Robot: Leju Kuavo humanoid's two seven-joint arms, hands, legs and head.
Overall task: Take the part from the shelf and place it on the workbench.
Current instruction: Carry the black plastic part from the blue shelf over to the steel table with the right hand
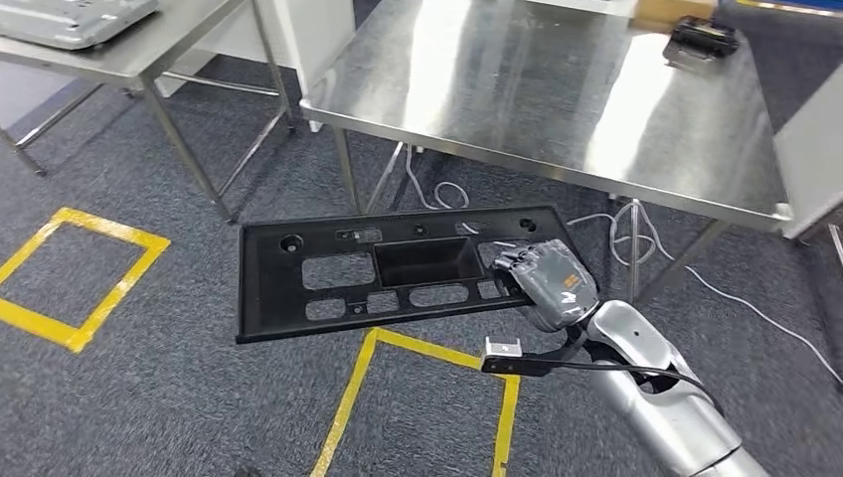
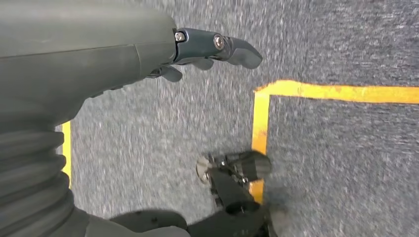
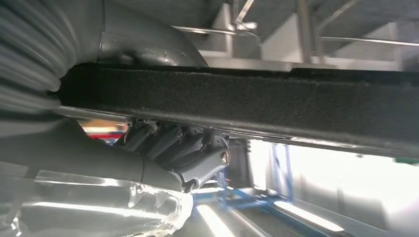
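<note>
The right robot hand (image 1: 542, 281) grips one end of the black plastic panel (image 1: 398, 270), carrying it flat above the carpet, just short of the steel table's (image 1: 557, 94) near edge. Holding it by the end keeps its length clear of the table legs, I'd guess. The left robot hand (image 2: 197, 52) hangs unladen over the floor, fingers loosely apart.

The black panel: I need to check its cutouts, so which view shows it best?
The head view: the whole black panel lies face-up there, cutouts visible, the right hand holding one end. The right wrist view gives just its dark edge. The left wrist view looks at the carpet.
</note>
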